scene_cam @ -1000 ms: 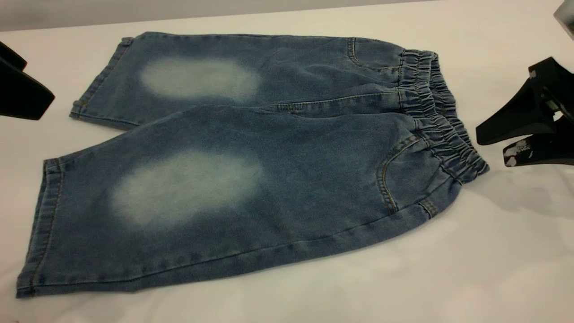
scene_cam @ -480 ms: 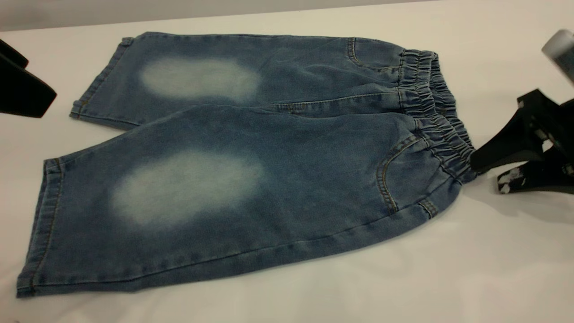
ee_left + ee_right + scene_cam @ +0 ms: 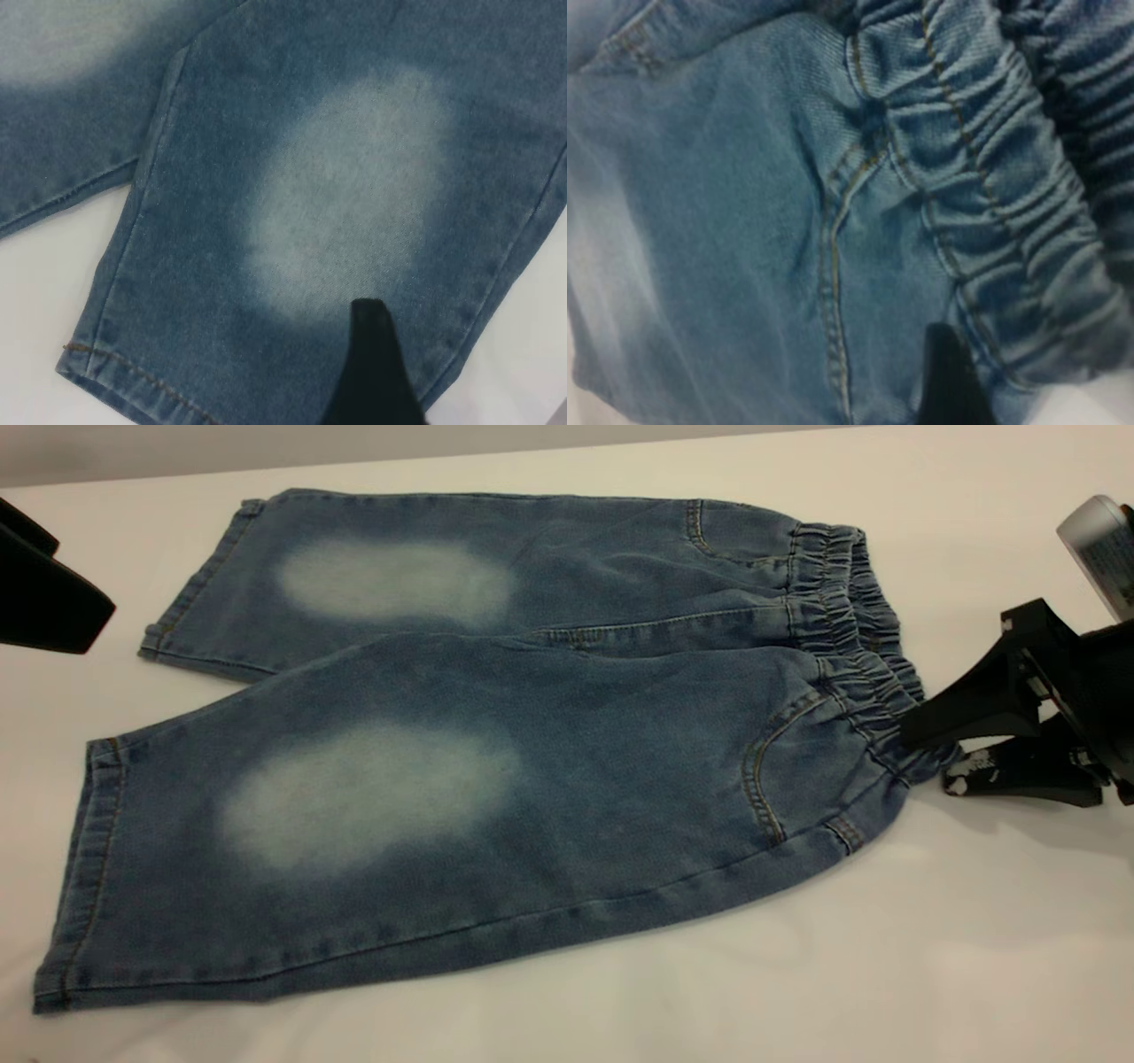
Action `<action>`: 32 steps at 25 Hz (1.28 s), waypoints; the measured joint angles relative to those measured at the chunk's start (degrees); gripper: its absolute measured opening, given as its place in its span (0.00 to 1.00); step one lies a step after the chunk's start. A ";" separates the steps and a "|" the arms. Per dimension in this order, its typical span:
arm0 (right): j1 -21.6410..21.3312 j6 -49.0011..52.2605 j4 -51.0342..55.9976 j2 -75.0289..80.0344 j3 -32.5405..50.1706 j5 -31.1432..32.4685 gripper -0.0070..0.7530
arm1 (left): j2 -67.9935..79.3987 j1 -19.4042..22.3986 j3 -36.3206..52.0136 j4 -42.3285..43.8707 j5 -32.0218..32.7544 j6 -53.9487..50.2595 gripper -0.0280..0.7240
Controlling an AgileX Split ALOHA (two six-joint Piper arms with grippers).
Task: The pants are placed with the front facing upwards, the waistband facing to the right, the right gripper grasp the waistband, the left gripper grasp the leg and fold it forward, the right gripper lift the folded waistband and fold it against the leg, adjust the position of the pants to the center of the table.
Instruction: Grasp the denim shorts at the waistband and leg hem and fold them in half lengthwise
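Note:
The blue denim pants [image 3: 496,779] lie flat on the white table [image 3: 974,957], front up, legs to the left. The gathered waistband [image 3: 850,629] is at the right. My right gripper [image 3: 932,755] is open at the waistband's near corner, one finger above the ruched edge and the other low by the tabletop. In the right wrist view a black finger [image 3: 946,372] sits over the denim beside the waistband [image 3: 1010,177]. My left gripper [image 3: 80,583] hovers open off the far leg's hem. Its finger [image 3: 372,372] shows at the lower edge of a leg's pale oval [image 3: 354,195].
Bare tabletop surrounds the pants, widest at the near right. The table's far edge [image 3: 443,456] runs just behind the far leg. A silver-grey module [image 3: 1103,549] on the right arm shows at the right border.
My right gripper has moved left and lower until its open fingers straddle the waistband's near corner. The left gripper has barely moved. The pants lie as before.

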 joint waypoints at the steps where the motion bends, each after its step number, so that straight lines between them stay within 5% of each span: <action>1: 0.00 0.00 0.00 0.48 -0.59 0.58 0.50 | 0.00 0.00 0.00 0.00 0.00 0.00 0.66; 18: 0.00 -0.18 3.39 1.23 -1.48 5.29 0.41 | 0.00 0.00 0.00 0.05 0.37 0.23 0.66; 26: 0.13 -0.01 2.28 1.10 -1.48 8.71 0.07 | 0.53 0.00 1.42 2.09 0.78 0.23 0.66; 32: 0.13 -0.01 2.39 1.10 -1.48 15.32 0.05 | 3.63 0.00 4.00 8.09 1.24 0.08 0.66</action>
